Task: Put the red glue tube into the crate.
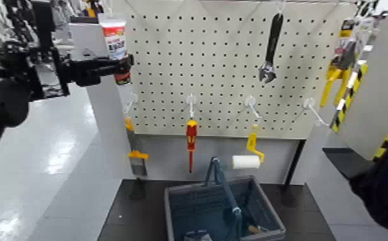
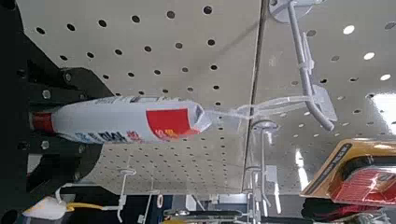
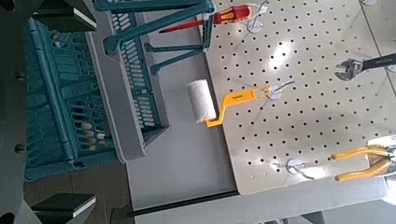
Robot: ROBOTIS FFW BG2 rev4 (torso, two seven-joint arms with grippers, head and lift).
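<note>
You're seeing the left pincer [image 1: 109,67] clamping one red glue tube [image 1: 114,38] at upper left, by the pegboard [image 1: 235,64]. One crate [image 1: 190,208] is sitting bottom centre. Right pincer: open and empty.

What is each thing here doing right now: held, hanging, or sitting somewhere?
red glue tube: held upright by left hand, still on its pegboard hook
crate: on the dark table, handles up
screwdriver: hanging
wrench: hanging
paint roller: hanging
right hand: open and empty
</note>
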